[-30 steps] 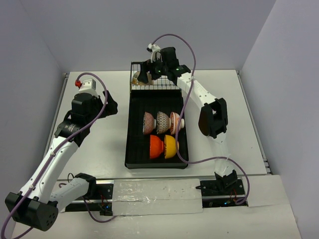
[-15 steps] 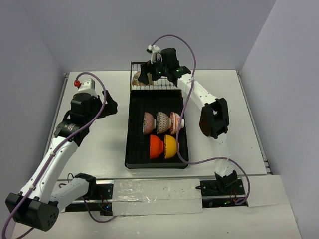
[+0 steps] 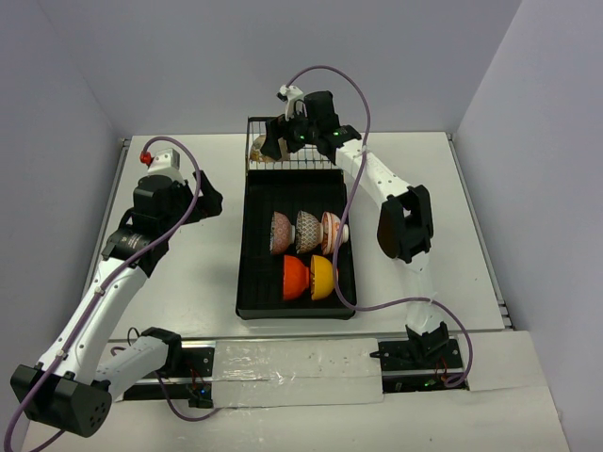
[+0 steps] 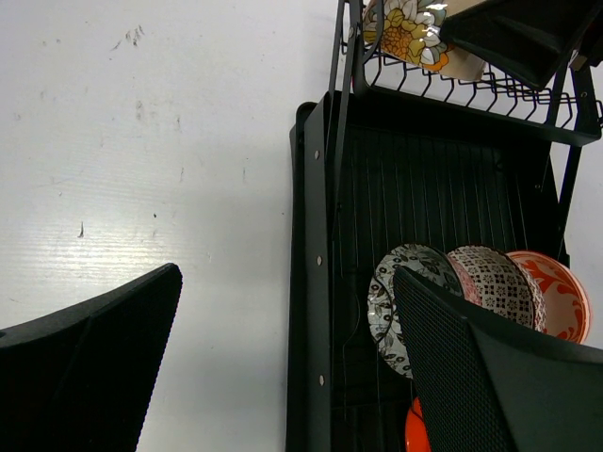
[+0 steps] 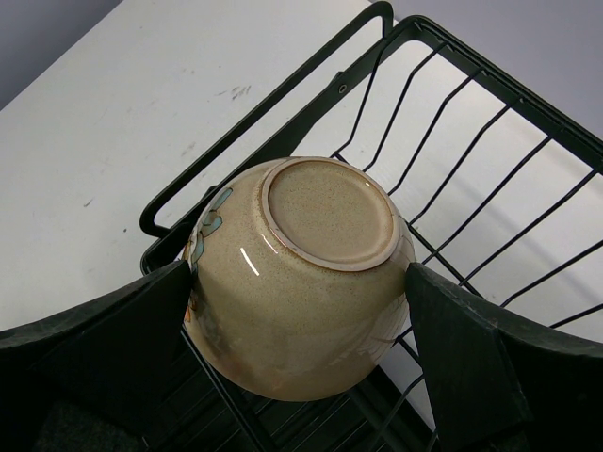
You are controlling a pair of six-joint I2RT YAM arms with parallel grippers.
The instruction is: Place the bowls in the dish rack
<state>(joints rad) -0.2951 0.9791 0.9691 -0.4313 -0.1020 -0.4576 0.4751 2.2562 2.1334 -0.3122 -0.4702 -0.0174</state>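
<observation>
The black dish rack lies in the middle of the table, its wire-grid basket at the far end. On the ribbed tray stand three patterned bowls in a row on edge, with a red-orange bowl and a yellow-orange bowl nearer. A beige bowl lies tilted in the basket, base up. My right gripper is open, its fingers close on either side of that bowl. My left gripper hangs open and empty over the table left of the rack.
The left wrist view shows the grey-patterned bowl, the red-on-white bowls beside it, and the beige bowl's flowered side up in the basket. White table lies left and right of the rack; walls enclose it.
The right gripper has stayed still at the basket with the beige bowl between its fingers. The left arm has not visibly moved.
</observation>
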